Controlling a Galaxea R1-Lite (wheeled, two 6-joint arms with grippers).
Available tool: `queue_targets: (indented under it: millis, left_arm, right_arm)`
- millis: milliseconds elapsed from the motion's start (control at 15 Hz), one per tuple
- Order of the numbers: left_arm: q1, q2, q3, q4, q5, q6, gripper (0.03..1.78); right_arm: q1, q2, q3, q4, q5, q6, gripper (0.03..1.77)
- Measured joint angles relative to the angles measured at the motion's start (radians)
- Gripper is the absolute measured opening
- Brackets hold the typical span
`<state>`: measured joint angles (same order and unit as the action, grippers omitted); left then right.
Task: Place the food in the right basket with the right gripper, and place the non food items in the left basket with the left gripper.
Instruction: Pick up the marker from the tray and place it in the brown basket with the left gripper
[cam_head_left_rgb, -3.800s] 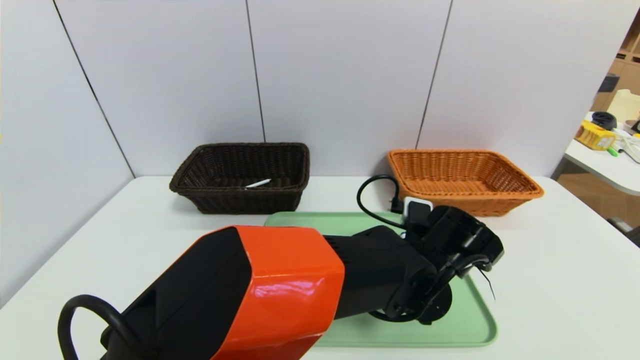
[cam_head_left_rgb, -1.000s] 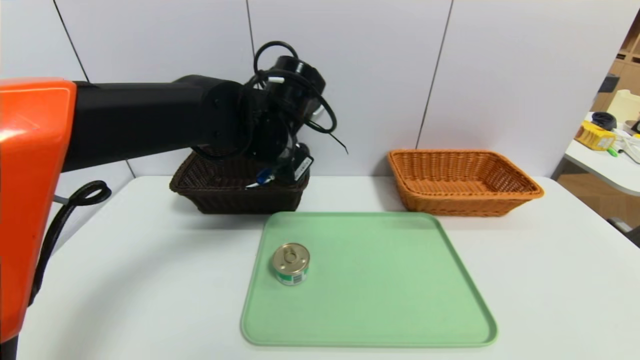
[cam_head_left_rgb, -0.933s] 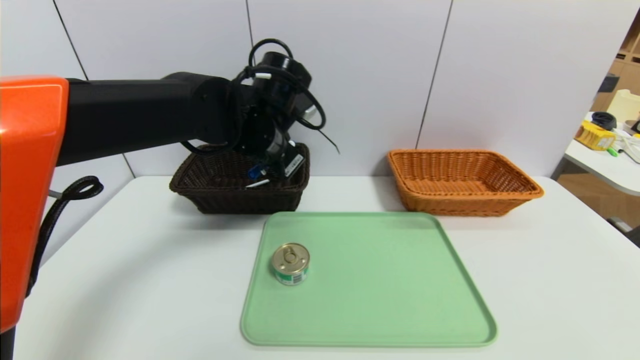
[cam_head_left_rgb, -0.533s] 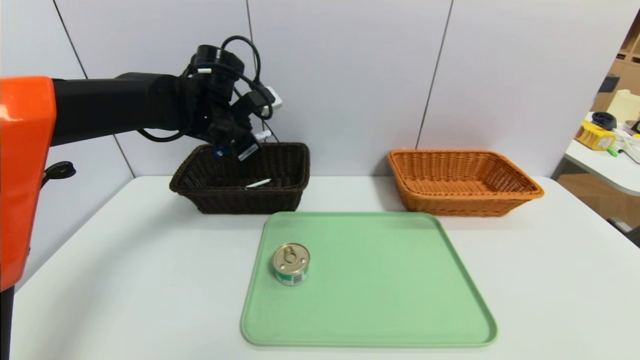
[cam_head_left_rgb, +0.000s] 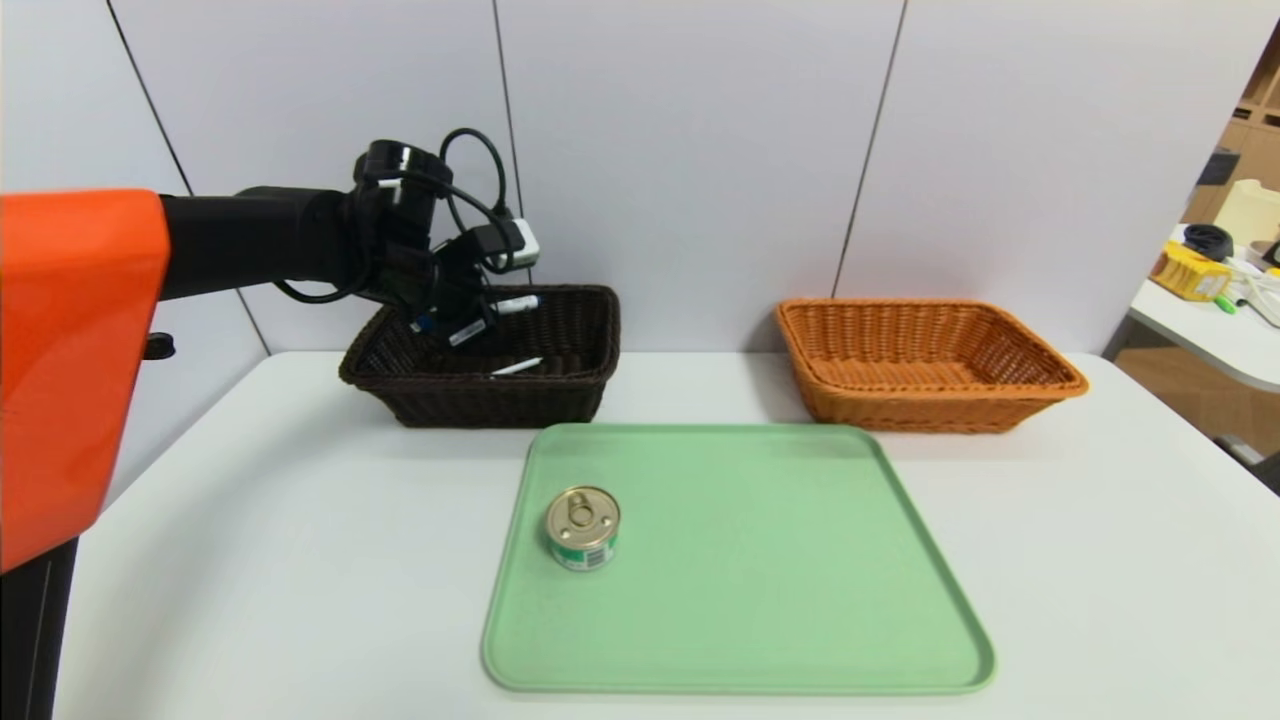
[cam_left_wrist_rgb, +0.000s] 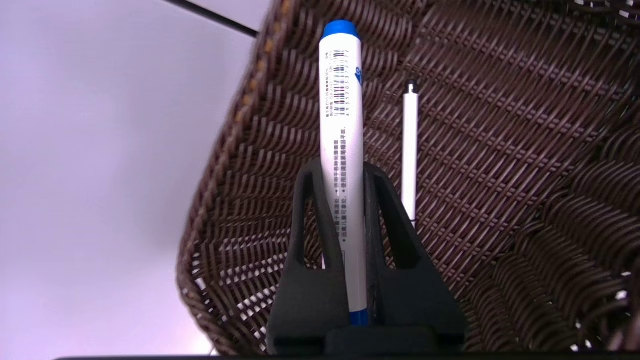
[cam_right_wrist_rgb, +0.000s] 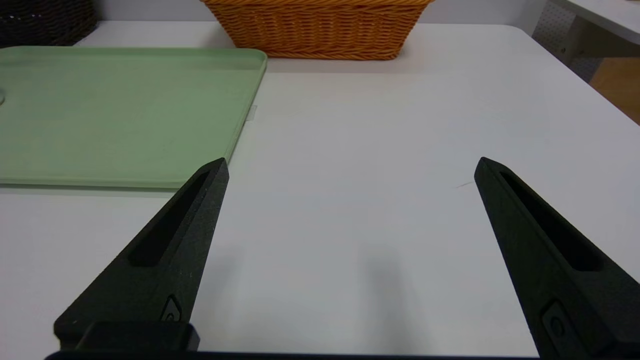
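The marker (cam_left_wrist_rgb: 345, 150), white with blue ends, is pinched along its barrel between the fingers of the left tool (cam_left_wrist_rgb: 344, 200), over the dark basket (cam_head_left_rgb: 480, 405). That basket serves as the landmark here. The grip leaves one end of the marker sticking out well past the fingertips, probably so that it can drop in without the tool having to reach the bottom. Inside the dark basket lies the thin white pen (cam_left_wrist_rgb: 409, 150), which suggests that non-food things are being gathered there and that this marker is the last of them. In front of the dark basket, towards the robot, the can (cam_head_left_rgb: 582, 528) stands upright on the green tray (cam_head_left_rgb: 740, 675), near the tray's left edge; it is food, so it presumably waits for the other arm. To the right of the dark basket, well apart, sits the orange basket (cam_head_left_rgb: 930, 410), meant for that can. The left arm (cam_head_left_rgb: 250, 240) stretches in from the left, its wrist angled down over the dark basket. The right tool (cam_right_wrist_rgb: 351, 165) is parked above the table (cam_right_wrist_rgb: 360, 225), in front of and to the right of the dark basket, fingers spread wide around nothing.
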<state>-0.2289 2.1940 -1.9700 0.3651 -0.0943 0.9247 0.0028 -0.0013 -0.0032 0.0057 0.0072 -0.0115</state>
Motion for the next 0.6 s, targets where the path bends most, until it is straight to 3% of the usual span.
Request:
queue_targets:
  millis: [600]
  left_arm:
    - [0.003, 0.070, 0.000, -0.012, -0.003, -0.006, 0.16]
  right_arm:
    - [0.000, 0.000, 0.000, 0.000, 0.000, -0.001, 1.70]
